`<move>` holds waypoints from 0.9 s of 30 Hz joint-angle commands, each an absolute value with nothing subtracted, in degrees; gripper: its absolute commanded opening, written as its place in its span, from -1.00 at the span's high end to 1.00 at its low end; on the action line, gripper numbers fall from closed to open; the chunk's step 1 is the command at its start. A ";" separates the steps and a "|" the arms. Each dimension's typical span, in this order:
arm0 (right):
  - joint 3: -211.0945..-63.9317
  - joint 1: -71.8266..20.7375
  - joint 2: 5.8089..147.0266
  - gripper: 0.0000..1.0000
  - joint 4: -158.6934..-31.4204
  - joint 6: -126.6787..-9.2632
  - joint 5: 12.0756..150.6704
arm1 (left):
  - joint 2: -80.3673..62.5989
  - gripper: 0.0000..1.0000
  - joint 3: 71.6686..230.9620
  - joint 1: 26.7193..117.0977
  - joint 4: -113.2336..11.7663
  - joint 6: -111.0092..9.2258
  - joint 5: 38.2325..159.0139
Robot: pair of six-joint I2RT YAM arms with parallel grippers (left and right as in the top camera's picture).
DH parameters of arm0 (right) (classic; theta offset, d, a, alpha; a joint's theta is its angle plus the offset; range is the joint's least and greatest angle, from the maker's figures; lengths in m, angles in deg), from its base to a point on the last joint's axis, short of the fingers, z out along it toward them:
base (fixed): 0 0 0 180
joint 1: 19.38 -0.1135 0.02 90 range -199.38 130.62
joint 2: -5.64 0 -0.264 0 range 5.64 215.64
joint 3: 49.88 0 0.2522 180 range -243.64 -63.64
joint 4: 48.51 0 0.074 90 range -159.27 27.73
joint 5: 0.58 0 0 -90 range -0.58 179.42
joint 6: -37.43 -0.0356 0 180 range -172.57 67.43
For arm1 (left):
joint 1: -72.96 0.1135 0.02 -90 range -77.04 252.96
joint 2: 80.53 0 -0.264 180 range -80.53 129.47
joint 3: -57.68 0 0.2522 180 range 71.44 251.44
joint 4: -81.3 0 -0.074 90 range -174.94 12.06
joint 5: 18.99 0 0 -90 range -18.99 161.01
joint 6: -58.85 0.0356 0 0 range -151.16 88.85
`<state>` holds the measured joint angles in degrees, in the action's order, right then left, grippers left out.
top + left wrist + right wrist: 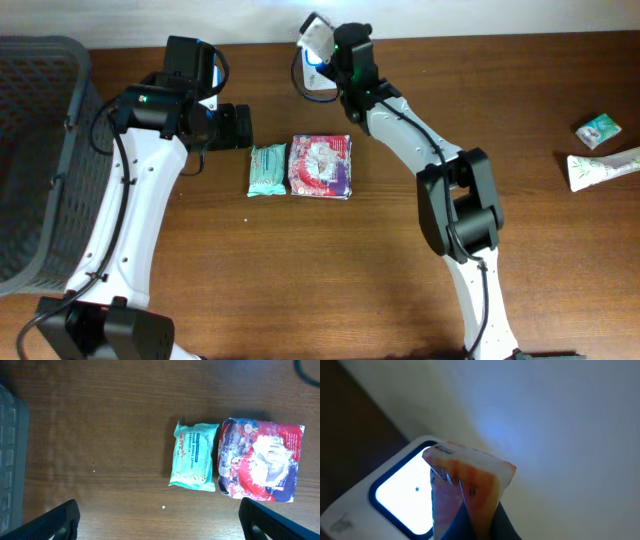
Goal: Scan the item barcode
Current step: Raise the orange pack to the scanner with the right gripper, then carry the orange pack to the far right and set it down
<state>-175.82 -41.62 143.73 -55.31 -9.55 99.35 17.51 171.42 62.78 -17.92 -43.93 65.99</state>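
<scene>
desk (400, 300): dark brown wood grain, smooth, everything sits on it

basket (40, 150): grey plastic, open mesh walls, boxy. On the outer side of the left end effector and well apart from it

left end effector (238, 127): black fingers spread about as wide as they go, nothing in them, hanging over bare desk

right end effector (330, 45): clamped tight on the pouch, holding it up off the desk

red packet (261, 460): glossy crinkly plastic, roughly square, red, white and blue print. It's covered in writing but honestly too small for me to read. It's out in front of the left end effector, just past the teal pack

teal pack (194, 455): soft rectangular wrapper, mint green, dark blue band of text that looks like "toilet tissue wipes", brand not legible. Straight ahead of the left end effector, edge touching the red packet

scanner (395, 497): white plastic body with rounded corners and a dark-framed window glowing bright white. Just below the right end effector

tube (603, 166): white squeeze tube, flat crimped end, lying on the desk well off to the right end effector's outer side, print unreadable

pouch (470, 480): the task item, a small thin sachet, orange and white, shiny. It's pinched in the right end effector right over the lit scanner window, label blurred

green packet (598, 130): tiny green and white wrapper, near the tube
</scene>
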 commanded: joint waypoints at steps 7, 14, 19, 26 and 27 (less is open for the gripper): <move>-176.43 -42.12 144.16 0.92 -58.46 -6.99 98.65 | 17.29 -0.98 171.77 62.61 -17.81 -42.82 65.38; -176.49 -38.67 138.94 0.92 -57.32 -28.13 121.05 | 17.29 -0.99 171.77 62.61 -17.81 -42.84 65.38; -176.49 -22.89 128.54 0.92 -82.98 -53.55 121.38 | 17.29 -0.98 171.77 62.61 -17.78 -42.84 65.38; -176.17 5.90 127.90 0.92 -111.96 -75.62 104.51 | 17.29 -0.99 171.77 62.61 -17.81 -42.84 65.38; -175.86 7.91 127.90 0.92 -113.10 -75.62 104.01 | 17.29 -0.98 171.77 62.61 -17.81 -42.82 65.38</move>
